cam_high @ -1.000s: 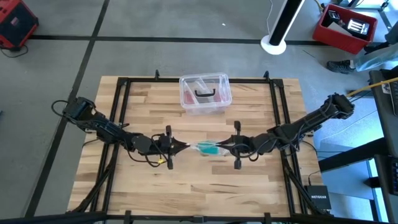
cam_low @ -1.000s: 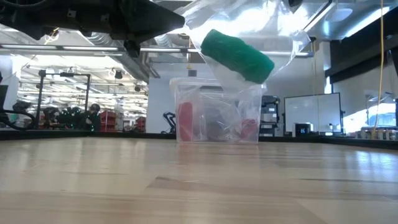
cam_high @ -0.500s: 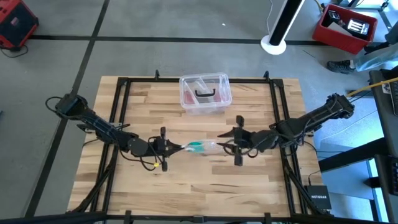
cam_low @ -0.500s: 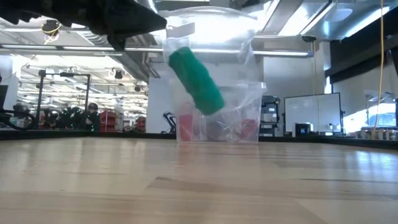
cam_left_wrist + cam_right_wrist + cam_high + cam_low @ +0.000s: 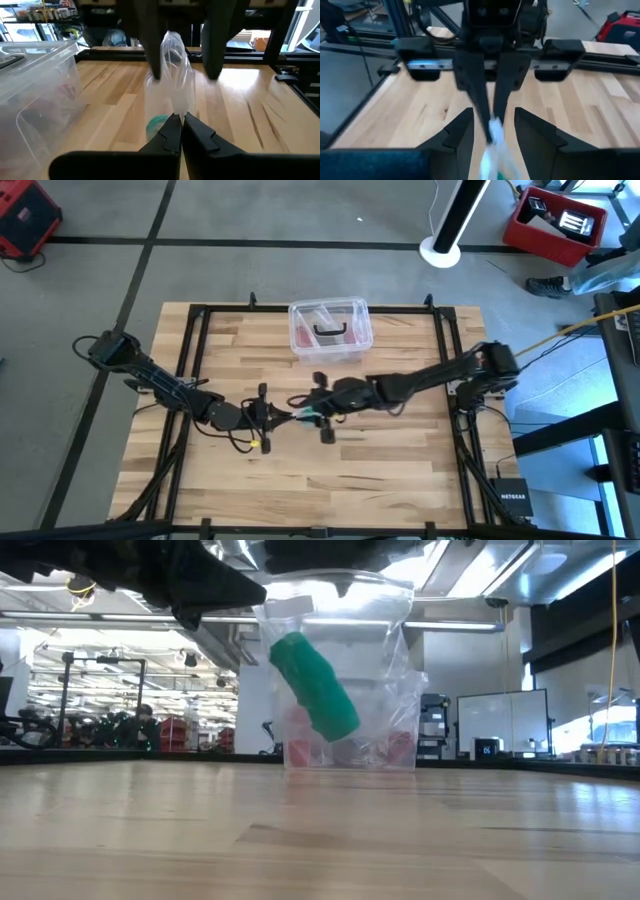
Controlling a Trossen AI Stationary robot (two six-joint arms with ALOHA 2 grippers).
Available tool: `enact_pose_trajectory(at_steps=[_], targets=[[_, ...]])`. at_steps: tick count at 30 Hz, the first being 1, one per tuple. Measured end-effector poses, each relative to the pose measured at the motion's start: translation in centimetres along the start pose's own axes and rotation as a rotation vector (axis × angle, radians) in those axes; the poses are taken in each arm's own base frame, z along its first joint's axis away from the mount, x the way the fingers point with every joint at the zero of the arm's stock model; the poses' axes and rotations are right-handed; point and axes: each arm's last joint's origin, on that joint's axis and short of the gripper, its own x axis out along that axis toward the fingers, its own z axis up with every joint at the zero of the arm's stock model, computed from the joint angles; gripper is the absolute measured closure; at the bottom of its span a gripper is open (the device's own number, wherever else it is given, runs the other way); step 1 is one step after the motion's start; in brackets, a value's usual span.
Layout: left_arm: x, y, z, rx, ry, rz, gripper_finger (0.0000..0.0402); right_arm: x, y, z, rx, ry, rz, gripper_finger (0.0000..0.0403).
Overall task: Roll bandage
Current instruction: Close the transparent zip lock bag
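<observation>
The left claw is seen from above clenched on a clear plastic bag over the middle of the wooden worktop, with the right claw close in at the bag, its fingers parted.

At worktop height, the teal-green rolled bandage is seen hanging inside the bag, clear of the wood.

In the left wrist view the bag's edge is pinched.

In the right wrist view, nothing is gripped.

The bandage is judged still bagged; unpacking and any rolling remain.
</observation>
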Motion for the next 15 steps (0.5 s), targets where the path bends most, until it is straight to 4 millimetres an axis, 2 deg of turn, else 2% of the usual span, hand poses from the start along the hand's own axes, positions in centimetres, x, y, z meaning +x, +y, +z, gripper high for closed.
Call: enact_pose_trajectory(at_steps=[4, 10, 15], targets=[[0.0, 0.0, -0.1, 0.006, 0.011, 0.001, 0.0401, 1.6, -0.6, -0.3, -0.026, 0.039, 0.002, 0.0258], [0.0, 0.0, -0.2, 0.006, 0.015, -0.001, 0.0401, 1.8, -0.7, -0.5, -0.054, 0.088, 0.009, 0.0261], [0.0, 0.0, -0.2, 0.010, 0.014, -0.001, 0.0401, 1.8, -0.6, -0.5, -0.067, 0.086, 0.011, 0.0302]])
